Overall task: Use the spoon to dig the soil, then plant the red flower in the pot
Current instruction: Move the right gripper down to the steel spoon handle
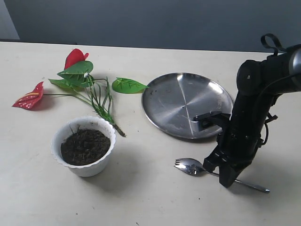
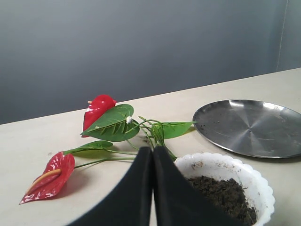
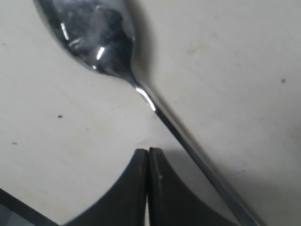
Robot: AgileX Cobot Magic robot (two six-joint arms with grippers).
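Because the spoon (image 1: 190,165) is thin, polished metal lying flat on the table (image 1: 141,202), just in front of the plate (image 1: 188,101), I judge it light, stiff and slippery. I would pinch the slim handle near its middle, across its width. My right pincer (image 3: 148,155) is closed on nothing, its tips just beside the handle. The left pincer (image 2: 153,155) is likewise closed and empty. Count: one spoon, one pot (image 1: 87,169) of soil (image 1: 85,147), one plate, one flower (image 1: 77,68) with two red blooms.
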